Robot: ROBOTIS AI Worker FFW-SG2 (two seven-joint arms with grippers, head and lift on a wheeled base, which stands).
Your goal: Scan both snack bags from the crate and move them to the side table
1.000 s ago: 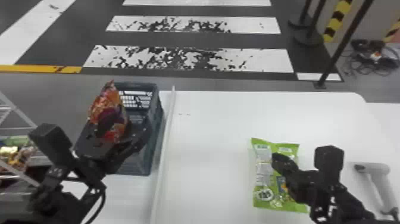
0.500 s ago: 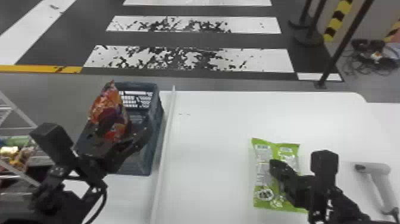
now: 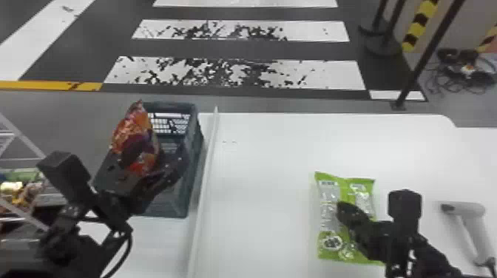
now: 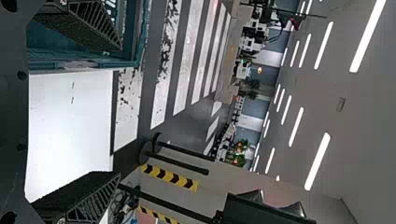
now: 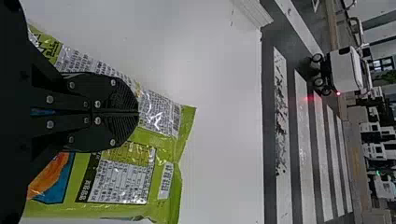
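Right gripper: my wrist view shows it narrow, both fingers point(image 5: 109, 93) drawn together. I have the right gripper point(image 3: 347, 212) over the green bag, on the right of the table. Whether the tips touch the film I cannot tell.
Left gripper: my left gripper point(image 3: 157, 159) is over the crate, on the left. The left wrist view has its fingers wide apart, with nothing held between them.
Green bag: the green snack bag point(image 3: 325, 196) lies flat on the table, right of centre and on the near side, printed panels up. The right gripper covers part of it.
Orange bag: I see the orange-red snack bag point(image 3: 135, 129) standing tilted at the left part of the crate, its top above the rim. In the head view it overlaps the left gripper; contact cannot be judged.
Crate: dark blue-grey crate point(image 3: 166, 207) with slatted far wall, left of the table strip.
Table: white table point(image 3: 266, 155), with a raised pale strip point(image 3: 205, 185) running near to far just right of the crate.
Scanner: I note a grey-white hand scanner point(image 3: 475, 212) on the table, near right, to the right of the green bag.
Rack: pale metal rack point(image 3: 20, 129) at far left, packets on it.
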